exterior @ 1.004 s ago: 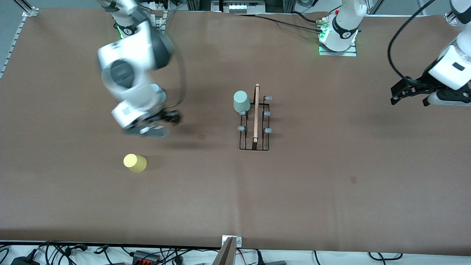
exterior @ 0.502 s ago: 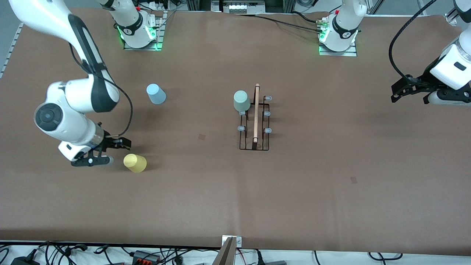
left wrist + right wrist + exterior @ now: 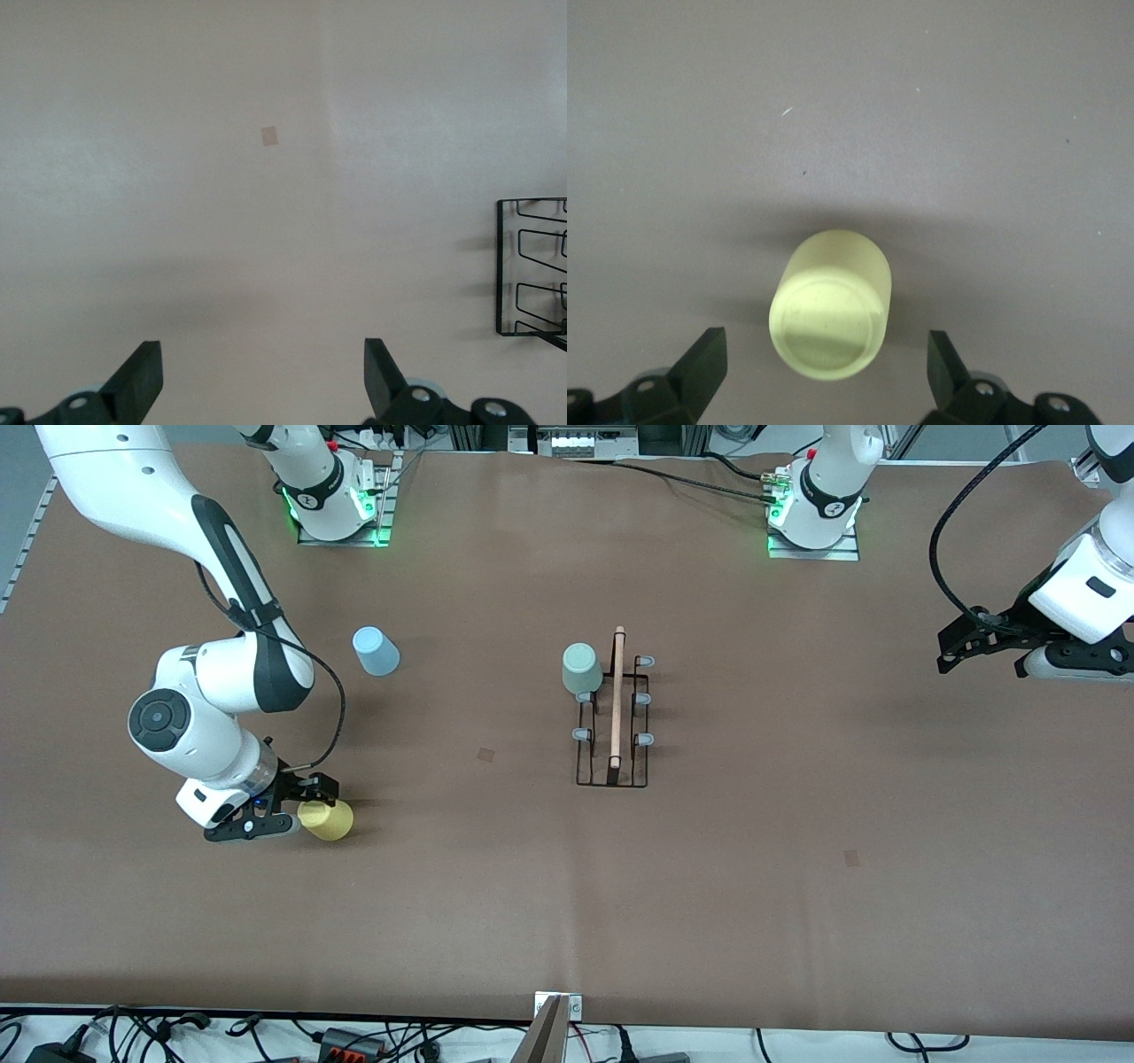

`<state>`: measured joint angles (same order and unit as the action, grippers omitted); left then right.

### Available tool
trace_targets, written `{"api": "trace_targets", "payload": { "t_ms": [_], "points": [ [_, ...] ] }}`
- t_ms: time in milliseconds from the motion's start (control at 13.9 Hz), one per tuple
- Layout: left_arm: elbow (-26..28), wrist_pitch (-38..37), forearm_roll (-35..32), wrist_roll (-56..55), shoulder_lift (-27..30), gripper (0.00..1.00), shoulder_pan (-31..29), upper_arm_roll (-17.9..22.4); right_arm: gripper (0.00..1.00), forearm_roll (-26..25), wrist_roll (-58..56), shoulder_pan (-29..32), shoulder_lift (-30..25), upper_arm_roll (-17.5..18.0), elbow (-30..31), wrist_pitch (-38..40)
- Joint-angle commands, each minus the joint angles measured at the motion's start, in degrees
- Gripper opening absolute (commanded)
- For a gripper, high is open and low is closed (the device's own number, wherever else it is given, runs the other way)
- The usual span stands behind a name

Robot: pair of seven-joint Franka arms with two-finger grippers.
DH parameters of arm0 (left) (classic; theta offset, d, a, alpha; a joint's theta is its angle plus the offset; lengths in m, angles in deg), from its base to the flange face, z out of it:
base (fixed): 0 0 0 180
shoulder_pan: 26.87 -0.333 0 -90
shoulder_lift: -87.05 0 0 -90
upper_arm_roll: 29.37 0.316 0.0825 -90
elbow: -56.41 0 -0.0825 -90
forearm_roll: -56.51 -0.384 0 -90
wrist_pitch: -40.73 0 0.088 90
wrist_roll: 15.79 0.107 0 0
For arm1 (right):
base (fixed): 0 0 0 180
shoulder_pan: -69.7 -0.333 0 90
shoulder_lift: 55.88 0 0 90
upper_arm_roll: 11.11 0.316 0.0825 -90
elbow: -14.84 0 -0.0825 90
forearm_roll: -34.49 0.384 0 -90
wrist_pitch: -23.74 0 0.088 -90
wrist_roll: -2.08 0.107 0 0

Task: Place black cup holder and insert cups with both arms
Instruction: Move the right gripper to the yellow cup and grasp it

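Note:
The black cup holder (image 3: 611,731) stands mid-table with its wooden handle up. Its corner shows in the left wrist view (image 3: 530,266). The sage green cup (image 3: 580,669) sits upside down on the holder's peg nearest the right arm's base. The light blue cup (image 3: 376,651) stands toward the right arm's end. The yellow cup (image 3: 328,819) stands nearer the front camera. My right gripper (image 3: 304,808) is open and low at the yellow cup. In the right wrist view the cup (image 3: 830,304) has its closed base between the open fingertips of the gripper (image 3: 826,350), untouched. My left gripper (image 3: 983,646) waits open and empty; its wrist view (image 3: 261,359) shows only bare table between its fingers.
Brown paper covers the table (image 3: 797,886). Small tape marks lie on it (image 3: 486,754) (image 3: 851,857). The arm bases (image 3: 335,505) (image 3: 815,514) stand at the edge farthest from the front camera. Cables lie along the edge nearest it.
My right arm has swung from over the blue cup's area down toward the front camera and closed in on the yellow cup, fingers open. The left gripper has hardly moved.

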<state>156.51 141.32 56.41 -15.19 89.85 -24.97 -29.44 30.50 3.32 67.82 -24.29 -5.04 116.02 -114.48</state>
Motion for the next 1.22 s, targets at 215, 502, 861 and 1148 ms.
{"api": "trace_targets", "payload": {
  "t_ms": [215, 502, 861, 1148],
  "points": [
    [-1.8, -1.3, -0.9, 0.6, -0.8, 1.00, 0.8, 0.6, 1.00, -0.4, -1.1, 0.1, 4.6, 0.1, -0.3, -6.1],
    [-1.8, -1.3, -0.8, 0.5, -0.8, 1.00, 0.8, 0.6, 0.46, -0.6, -1.3, 0.1, 4.9, 0.1, -0.2, -5.7],
    [-1.8, -1.3, -0.8, 0.6, -0.8, 1.00, 0.8, 0.6, 0.00, -0.6, -0.6, -2.2, -1.6, 0.2, -0.6, 2.8],
    [-2.1, -1.4, -0.8, 0.5, -0.8, 1.00, 0.9, 0.6, 0.00, -0.2, 9.9, -8.5, -9.2, 0.3, -4.7, 15.9]
  ]
}}
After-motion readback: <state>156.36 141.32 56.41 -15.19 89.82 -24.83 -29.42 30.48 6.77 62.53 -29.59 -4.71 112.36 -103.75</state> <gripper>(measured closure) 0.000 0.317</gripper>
